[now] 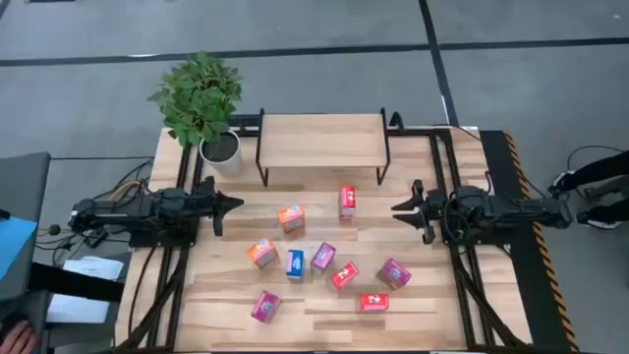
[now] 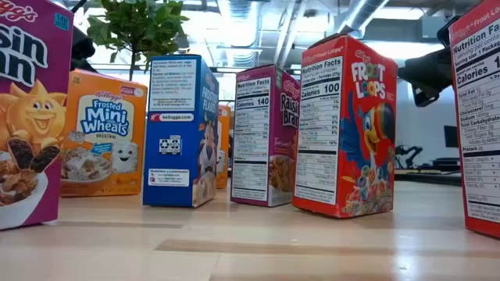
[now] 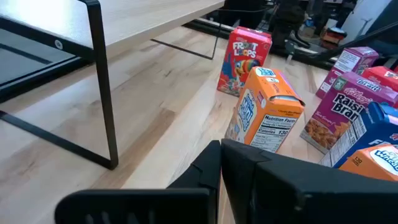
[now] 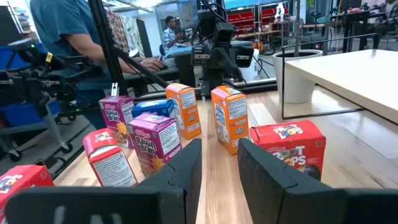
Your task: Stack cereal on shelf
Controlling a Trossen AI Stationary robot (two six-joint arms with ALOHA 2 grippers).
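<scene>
Several small cereal boxes stand upright on the plank table, scattered across its middle and near part: three red ones [image 1: 347, 201], two orange ones [image 1: 290, 217], a blue one [image 1: 295, 263], three magenta ones [image 1: 265, 306]. The shelf [image 1: 321, 141], a light-wood board on thin black legs, stands at the far middle with nothing on it. My left gripper [image 1: 234, 204] hovers shut at the left, pointing right toward an orange box [image 3: 264, 109]. My right gripper [image 1: 398, 208] hovers open at the right, pointing left, a red box [image 4: 289, 146] just ahead; nothing lies between its fingers [image 4: 186, 165].
A potted plant [image 1: 201, 103] stands at the far left corner beside the shelf. Black rails [image 1: 447, 187] run along both sides of the table. A person [image 4: 68, 37] sits beyond the table's left edge. Bare wood lies between the shelf and the boxes.
</scene>
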